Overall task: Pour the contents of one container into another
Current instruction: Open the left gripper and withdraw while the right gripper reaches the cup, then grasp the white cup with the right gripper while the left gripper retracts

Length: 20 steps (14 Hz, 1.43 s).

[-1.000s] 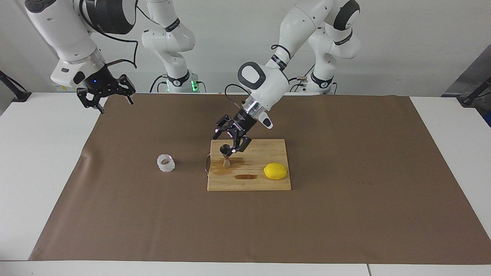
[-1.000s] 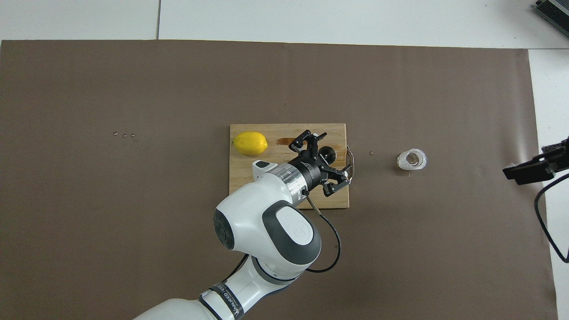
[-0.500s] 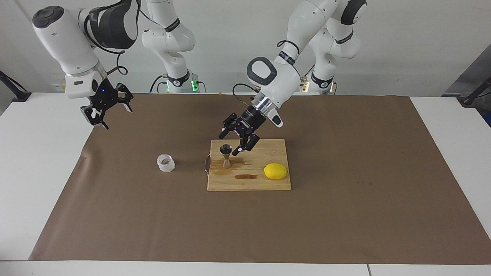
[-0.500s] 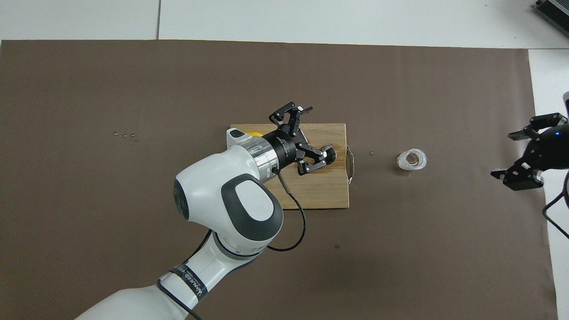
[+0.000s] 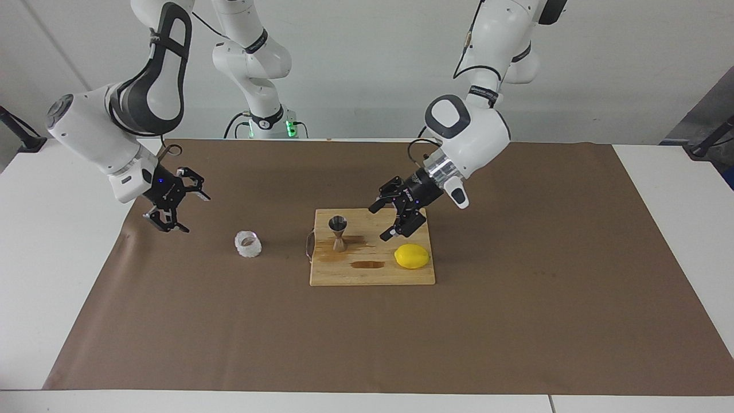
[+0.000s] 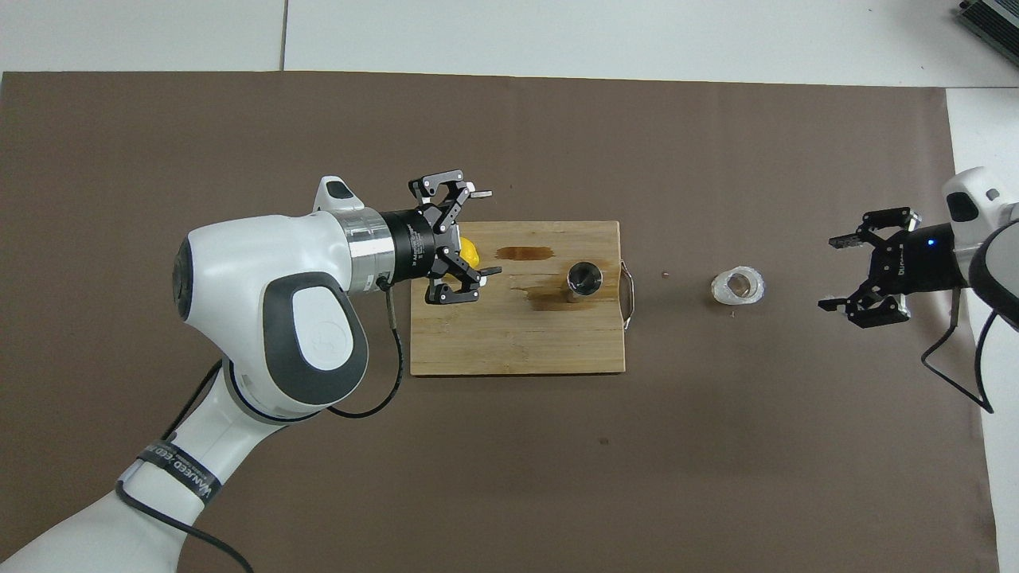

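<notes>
Surface: brown paper [image 5: 516,321] covers the table, with a wooden cutting board [image 5: 373,275] at its middle
Jigger: steel jigger [image 5: 338,232] stands upright on the board at the end toward the right arm, a dark wet stain beside its foot
Glass cup: faceted glass cup [image 5: 248,244] sits upright on the paper, off the board, toward the right arm's end, well apart from the jigger
Lemon: lemon [image 5: 412,256] lies on the board's other end
Left gripper: left gripper [image 5: 399,213] hangs above the board near the lemon, fingers spread, nothing held
Right gripper: right gripper [image 5: 174,203] hovers well above the paper beside the cup, fingers apart, empty and not touching it
Step in hand: judging by position, the right arm is about to reach for the cup
Doing it well: come in level from the side, straddle the bumpy wall at mid height, close gently so the glass neither slips nor tips, lift straight
Pouring note: the jigger's mouth is narrow, so centre the cup's lip over it and tilt slowly
Risk: a knock would topple the jigger
</notes>
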{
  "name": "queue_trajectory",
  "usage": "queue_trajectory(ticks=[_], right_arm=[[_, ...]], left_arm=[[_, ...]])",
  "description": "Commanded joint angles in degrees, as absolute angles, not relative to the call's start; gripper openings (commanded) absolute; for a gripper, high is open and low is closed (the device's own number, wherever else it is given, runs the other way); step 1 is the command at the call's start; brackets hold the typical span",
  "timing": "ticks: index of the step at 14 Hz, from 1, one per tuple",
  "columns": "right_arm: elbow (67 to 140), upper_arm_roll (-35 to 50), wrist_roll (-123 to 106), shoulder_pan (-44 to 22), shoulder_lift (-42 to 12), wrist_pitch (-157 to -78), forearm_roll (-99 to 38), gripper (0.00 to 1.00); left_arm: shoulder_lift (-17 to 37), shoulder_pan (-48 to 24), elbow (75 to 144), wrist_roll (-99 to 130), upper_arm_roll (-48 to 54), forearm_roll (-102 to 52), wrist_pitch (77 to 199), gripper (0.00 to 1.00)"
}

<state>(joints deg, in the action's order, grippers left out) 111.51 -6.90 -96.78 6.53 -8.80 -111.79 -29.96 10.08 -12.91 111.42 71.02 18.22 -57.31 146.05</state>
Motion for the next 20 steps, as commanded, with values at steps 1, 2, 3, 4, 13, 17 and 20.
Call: queue_trajectory(ticks=[1, 2, 3, 4, 13, 17, 20], right_arm=[[113.99, -6.33, -104.04, 6.94, -9.75, -115.29, -34.97, 1.0], [114.69, -6.33, -106.59, 6.42, -10.36, -116.62, -36.89, 1.0], [116.0, -6.33, -109.66, 5.89, -11.24, -118.28, -39.79, 1.0], [116.71, -6.33, -111.6, 5.8, -11.95, -119.0, -41.73, 1.0], [116.81, -6.24, -119.97, 4.13, -18.45, -118.3, -49.48, 1.0], [116.72, -6.33, -119.97, 2.9, -19.69, -119.44, -49.48, 1.0], [116.81, -6.33, -119.8, 2.81, -21.0, -120.15, -49.31, 1.0]], left_arm=[[6.68, -9.25, 114.35, 71.19, 18.37, -43.65, 140.12, 1.0], [6.68, -7.84, 113.91, 71.1, 18.37, -39.5, 138.18, 1.0], [6.68, -7.04, 113.73, 71.02, 18.37, -34.85, 137.64, 1.0], [6.51, -6.34, 113.73, 70.84, 18.37, -30.63, 137.38, 1.0], [4.14, 2.09, 110.48, 53.83, 18.37, -11.07, 128.42, 1.0], [1.59, 8.77, 109.25, 35.02, 18.37, -11.07, 122.19, 1.0], [0.79, 11.95, 106.62, 25.51, 18.37, -8.63, 116.56, 1.0]])
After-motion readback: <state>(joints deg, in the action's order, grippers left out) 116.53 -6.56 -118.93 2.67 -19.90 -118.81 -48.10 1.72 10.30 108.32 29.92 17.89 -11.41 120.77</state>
